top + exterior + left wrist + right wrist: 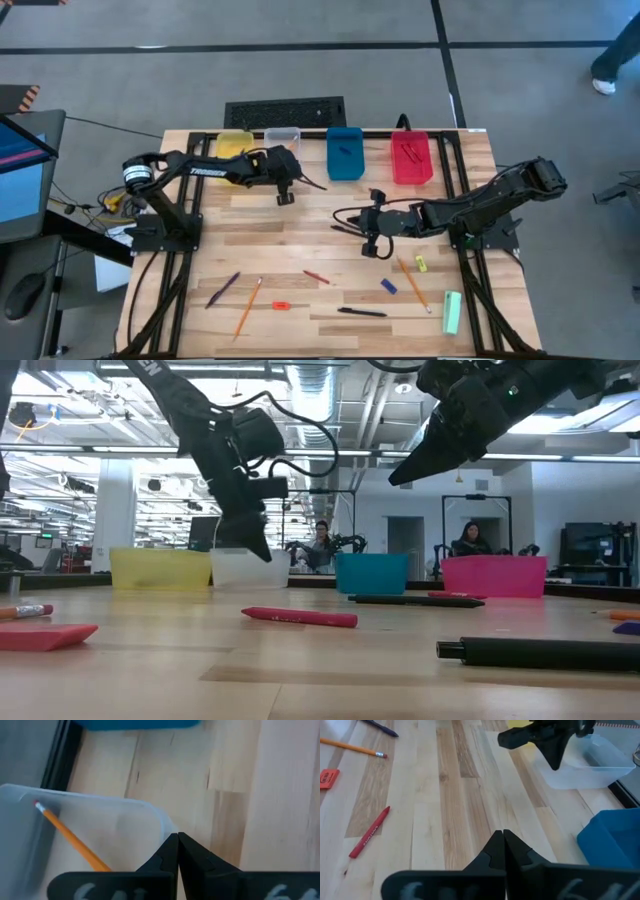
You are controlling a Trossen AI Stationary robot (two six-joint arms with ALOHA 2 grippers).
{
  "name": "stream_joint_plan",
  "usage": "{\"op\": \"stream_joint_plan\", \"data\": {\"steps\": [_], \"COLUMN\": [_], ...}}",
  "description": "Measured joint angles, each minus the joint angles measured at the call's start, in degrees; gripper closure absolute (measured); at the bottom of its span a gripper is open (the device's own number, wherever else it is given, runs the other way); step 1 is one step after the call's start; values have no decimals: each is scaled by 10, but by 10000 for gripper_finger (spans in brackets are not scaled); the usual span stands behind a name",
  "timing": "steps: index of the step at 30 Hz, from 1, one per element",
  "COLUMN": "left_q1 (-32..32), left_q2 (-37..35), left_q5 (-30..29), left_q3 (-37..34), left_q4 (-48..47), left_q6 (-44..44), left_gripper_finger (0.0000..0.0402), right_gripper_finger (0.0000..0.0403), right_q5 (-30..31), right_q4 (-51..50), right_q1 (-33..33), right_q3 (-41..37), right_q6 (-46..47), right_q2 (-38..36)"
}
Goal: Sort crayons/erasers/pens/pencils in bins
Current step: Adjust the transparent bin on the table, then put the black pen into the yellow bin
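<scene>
Four bins stand in a row at the far edge: yellow bin (pixel 235 142), clear bin (pixel 282 135), blue bin (pixel 345 152) and red bin (pixel 411 158). An orange pencil (pixel 70 837) lies in the clear bin (pixel 100 825). My left gripper (pixel 285 192) (pixel 177 840) is shut and empty, just in front of the clear bin, above the table. My right gripper (pixel 372 238) (pixel 503 837) is shut and empty over the table's middle. A red crayon (pixel 316 276) (pixel 370 832), purple pen (pixel 222 289), pencil (pixel 248 305), red eraser (pixel 281 304), black pen (pixel 362 312), blue eraser (pixel 388 286), second pencil (pixel 415 285) and yellow eraser (pixel 421 263) lie flat near the front.
A pale green bar (pixel 452 312) lies near the table's front right corner. A dark panel (pixel 285 112) sits beyond the far edge. Bare wood lies between the two grippers and the loose items. People sit in the room behind the table (pixel 320 545).
</scene>
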Motion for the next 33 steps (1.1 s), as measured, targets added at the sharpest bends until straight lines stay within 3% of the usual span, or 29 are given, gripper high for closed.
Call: {"op": "stream_joint_plan", "data": {"steps": [13, 24, 33], "left_q1": [3, -12, -13], "left_q2": [0, -4, -59], "left_q5": [31, 32, 34], "left_q3": [0, 0, 0], "left_q4": [18, -30, -49], "left_q6": [-9, -9, -19], "left_gripper_finger": [401, 401, 401], "right_gripper_finger": [398, 399, 399], "right_q5": [0, 0, -2], "right_q4": [0, 0, -2], "right_q1": [0, 0, 0], "right_q3": [0, 0, 0], "right_q6": [0, 0, 0], "right_q2": [0, 0, 0]}}
